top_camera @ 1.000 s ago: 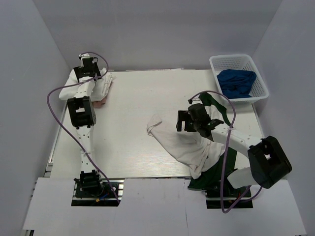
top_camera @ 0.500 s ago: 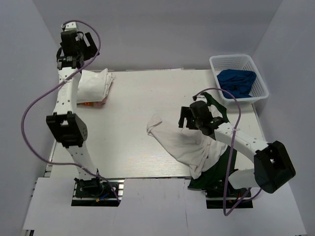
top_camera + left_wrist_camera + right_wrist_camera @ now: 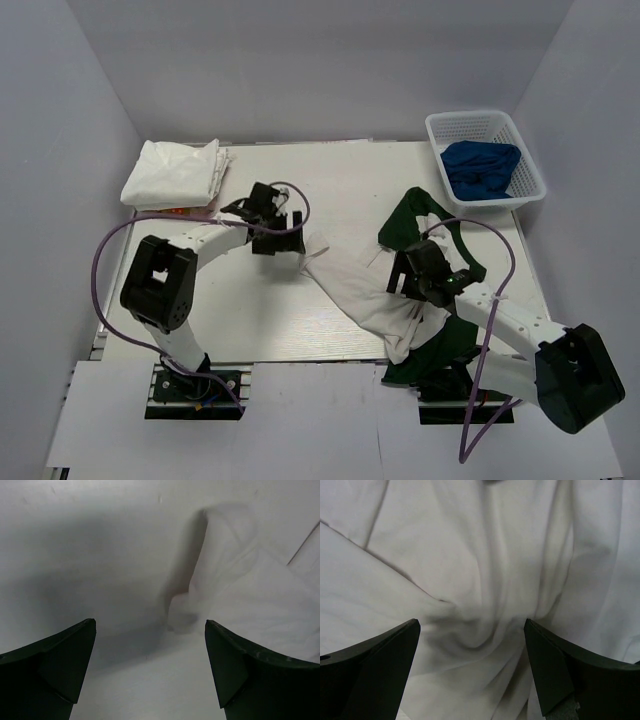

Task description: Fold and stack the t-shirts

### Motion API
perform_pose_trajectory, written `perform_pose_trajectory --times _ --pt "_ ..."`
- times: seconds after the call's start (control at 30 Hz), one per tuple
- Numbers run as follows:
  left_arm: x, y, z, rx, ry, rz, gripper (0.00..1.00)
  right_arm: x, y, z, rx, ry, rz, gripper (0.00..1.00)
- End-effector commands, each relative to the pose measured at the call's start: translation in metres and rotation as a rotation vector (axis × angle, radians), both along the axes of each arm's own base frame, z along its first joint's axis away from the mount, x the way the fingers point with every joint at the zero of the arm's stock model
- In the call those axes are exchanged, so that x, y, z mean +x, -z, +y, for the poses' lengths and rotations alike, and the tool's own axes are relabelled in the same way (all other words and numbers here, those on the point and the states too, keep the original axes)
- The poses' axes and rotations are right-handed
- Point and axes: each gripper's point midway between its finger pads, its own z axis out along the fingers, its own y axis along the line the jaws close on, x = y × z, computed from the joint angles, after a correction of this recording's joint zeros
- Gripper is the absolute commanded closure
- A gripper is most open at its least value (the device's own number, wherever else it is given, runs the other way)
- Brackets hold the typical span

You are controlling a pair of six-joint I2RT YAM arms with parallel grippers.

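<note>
A white and dark green t-shirt (image 3: 375, 290) lies crumpled on the table at the right, its green parts hanging over the near edge. Its white sleeve tip (image 3: 312, 248) points left and also shows in the left wrist view (image 3: 190, 607). My left gripper (image 3: 277, 240) is open and empty, low over the table just left of that tip. My right gripper (image 3: 400, 283) is open, just above the shirt's white folds (image 3: 475, 610). A folded white t-shirt bundle (image 3: 175, 172) rests at the back left corner.
A white basket (image 3: 500, 128) holding blue cloth (image 3: 482, 166) stands at the back right. Something pink-orange (image 3: 185, 211) pokes out under the folded bundle. The table (image 3: 290, 180) ends at grey walls on the left, right and back.
My left arm swung from the back left corner down to the shirt's sleeve tip at the middle. My right gripper moved nearer and right over the shirt, uncovering the green neck part.
</note>
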Motion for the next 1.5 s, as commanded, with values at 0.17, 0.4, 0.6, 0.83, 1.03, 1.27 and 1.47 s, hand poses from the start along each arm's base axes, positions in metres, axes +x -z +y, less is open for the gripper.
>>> perform_pose_trajectory --times 0.17,0.4,0.6,0.83,1.03,1.27,1.47 --pt "-0.007 -0.042 0.013 0.035 -0.09 -0.146 0.01 0.004 -0.005 0.008 0.024 -0.077 -0.046 0.1" --pt "0.034 -0.069 0.052 0.112 -0.212 -0.254 0.01 0.008 -0.009 0.016 0.042 -0.117 -0.056 0.1" --pt "0.088 -0.089 0.167 0.314 -0.61 -0.263 0.01 0.012 -0.009 0.017 0.03 -0.137 -0.077 0.1" --pt "0.124 -0.11 0.252 0.364 -0.801 -0.292 0.01 0.024 -0.009 0.018 0.001 -0.14 -0.083 0.1" --pt "0.148 -0.071 0.318 0.313 -0.936 -0.184 0.01 0.034 -0.003 0.021 -0.045 -0.162 -0.059 0.1" --pt "0.189 -0.039 0.356 0.262 -0.961 -0.195 0.01 0.044 0.0 0.024 -0.061 -0.148 -0.037 0.1" --pt "0.203 0.001 0.358 0.212 -0.93 -0.14 0.01 0.051 -0.004 0.024 -0.065 -0.133 -0.049 0.1"
